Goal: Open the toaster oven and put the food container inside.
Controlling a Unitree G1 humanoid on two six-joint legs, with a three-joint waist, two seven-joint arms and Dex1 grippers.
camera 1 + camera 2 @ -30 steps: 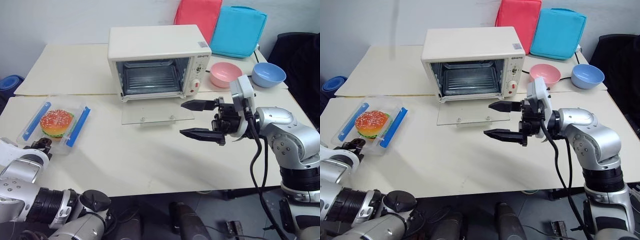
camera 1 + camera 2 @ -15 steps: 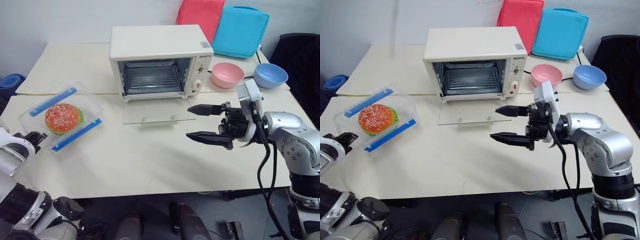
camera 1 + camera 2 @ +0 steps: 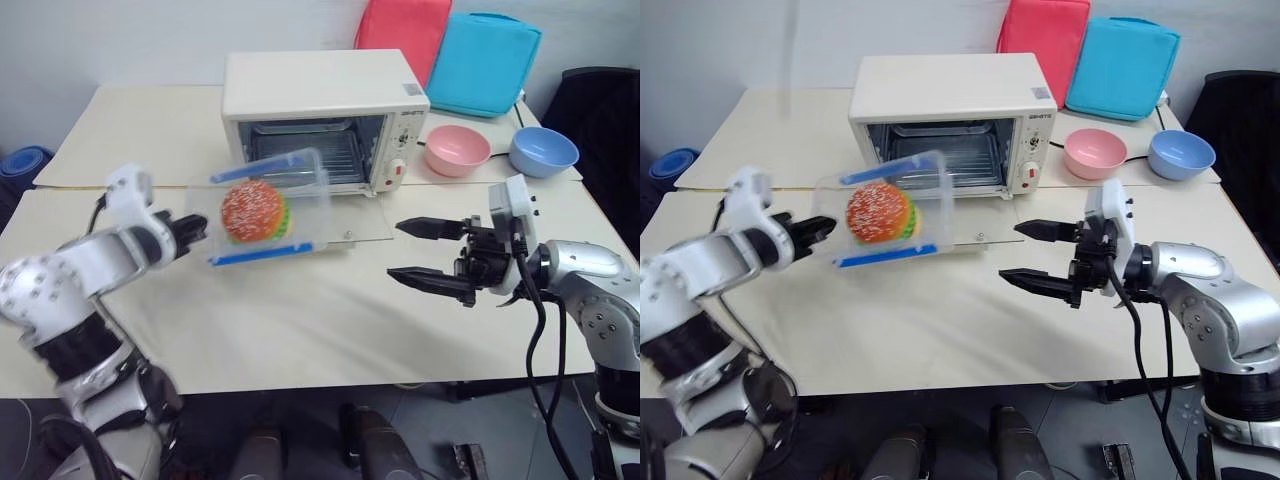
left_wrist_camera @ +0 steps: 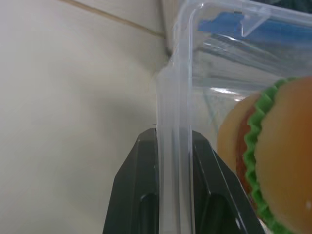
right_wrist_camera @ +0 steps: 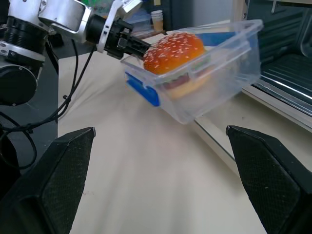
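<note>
Container (image 3: 268, 212) pinched by left tool (image 3: 192, 229), hiding oven (image 3: 322, 108) door | right tool (image 3: 428, 252) wide, empty

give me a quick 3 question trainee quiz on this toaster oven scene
1. True or false: the toaster oven door is shut.
2. Multiple choice: the food container is (a) flat on the table, (b) held tilted in the air by the left end effector, (c) on the oven rack.
3. Fill in: the right end effector is ___ and holds nothing.

Key:
1. False. The glass door lies folded down on the table.
2. b. The fingers pinch its rim, with the toy hamburger inside.
3. open
</note>
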